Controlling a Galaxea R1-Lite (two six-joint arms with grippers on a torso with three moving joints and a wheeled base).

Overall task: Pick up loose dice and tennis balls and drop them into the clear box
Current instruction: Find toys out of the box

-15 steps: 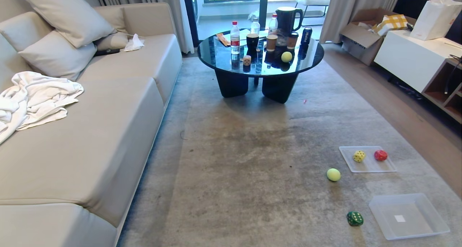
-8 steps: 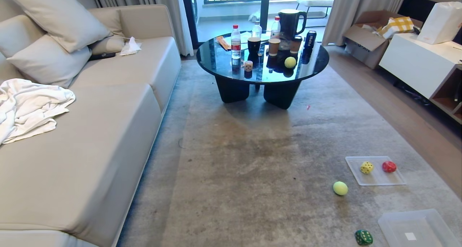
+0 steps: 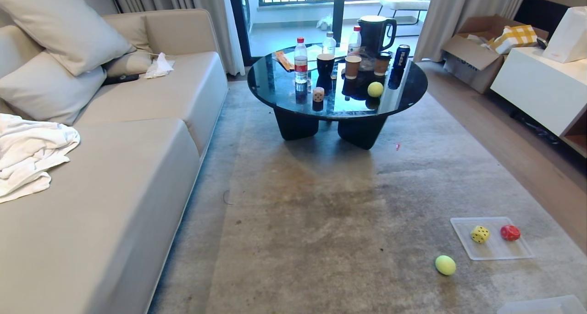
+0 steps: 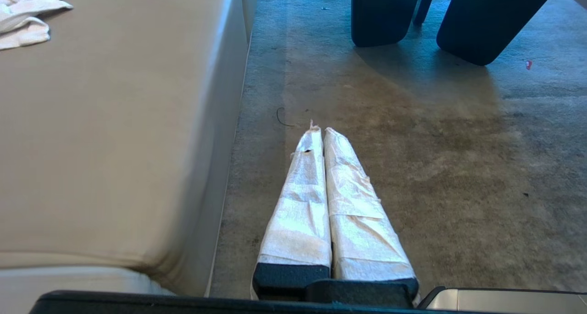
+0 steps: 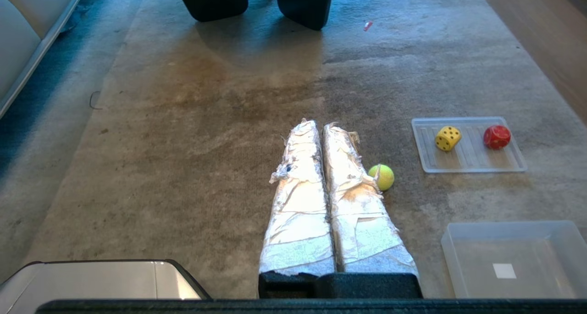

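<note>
Right gripper (image 5: 322, 127) closed, tennis ball (image 5: 382, 177) beside finger, apart.

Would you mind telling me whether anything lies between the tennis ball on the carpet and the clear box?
Nothing visible does. In the right wrist view, only bare carpet separates the tennis ball from the clear box; the shallow tray lies off to one side.
</note>
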